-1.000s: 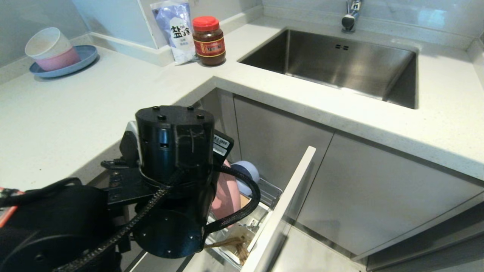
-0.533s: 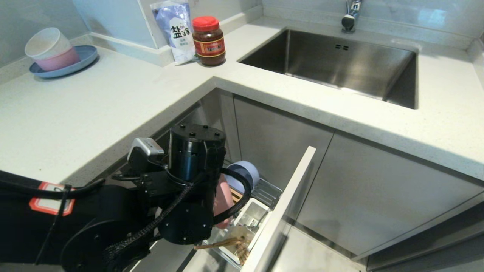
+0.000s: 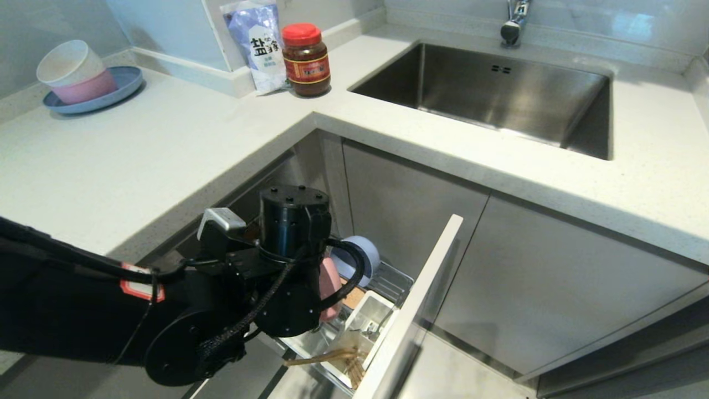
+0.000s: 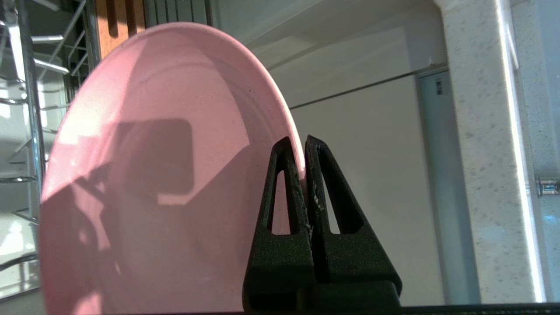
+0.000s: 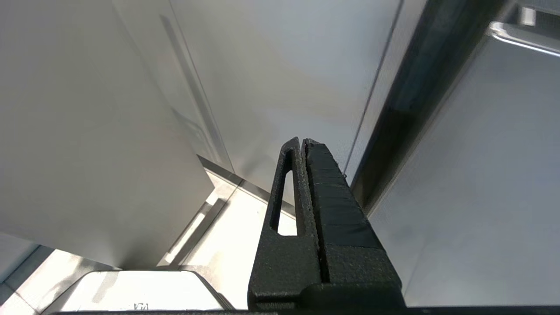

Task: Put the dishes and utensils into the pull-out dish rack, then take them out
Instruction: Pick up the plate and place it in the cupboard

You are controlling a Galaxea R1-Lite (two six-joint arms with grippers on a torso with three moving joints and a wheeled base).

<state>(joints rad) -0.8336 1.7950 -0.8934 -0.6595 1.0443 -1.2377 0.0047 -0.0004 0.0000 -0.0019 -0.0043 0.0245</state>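
Note:
The pull-out dish rack point(image 3: 388, 280) stands open under the counter, its grey front panel point(image 3: 421, 293) toward me. My left arm point(image 3: 288, 249) reaches down into it. My left gripper point(image 4: 297, 142) is shut on the rim of the pink plate point(image 4: 153, 175), which stands on edge point(image 3: 331, 285) over the wire prongs point(image 4: 26, 109) and the wooden board point(image 4: 120, 22). The blue-grey bowl point(image 3: 359, 256) sits on edge behind the plate. Wooden chopsticks point(image 3: 324, 357) lie by the white cutlery cup point(image 3: 370, 318). My right gripper point(image 5: 301, 142) is shut and empty, beside cabinet fronts, outside the head view.
Cream and pink bowls on a blue plate point(image 3: 83, 77) stand at the counter's far left. A salt bag point(image 3: 257, 41) and a red-lidded jar point(image 3: 306, 60) stand at the corner. The steel sink point(image 3: 498, 94) and tap point(image 3: 512, 22) are on the right.
My left arm has sunk away from the head camera and down into the rack, carrying the pink plate lower between the prongs. The right arm has not moved.

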